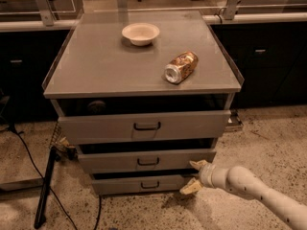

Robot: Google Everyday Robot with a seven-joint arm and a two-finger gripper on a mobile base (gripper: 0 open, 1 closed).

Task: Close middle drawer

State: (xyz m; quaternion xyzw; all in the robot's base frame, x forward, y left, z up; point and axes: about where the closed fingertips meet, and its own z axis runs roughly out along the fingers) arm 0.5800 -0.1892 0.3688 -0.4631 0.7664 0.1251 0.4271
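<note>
Bowl (pixel 140 33) sits on the cabinet top (pixel 96 75). Middle drawer (pixel 110 161) stands partly out, front facing the camera, long axis left to right. Can (pixel 181 67) lies sideways, label unreadable. Gripper (pixel 194 177), fingers spread, is just beside the drawer's right front corner.

Cream-white tubular arm (pixel 254 191), faint dark specks; pale-yellow two-finger pincer (pixel 195 177), splayed, low, right of centre.

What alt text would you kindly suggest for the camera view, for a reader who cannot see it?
An open gripper on a white arm sits by the right end of the slightly open middle drawer of a grey cabinet. A bowl and a tipped can lie on top.
</note>
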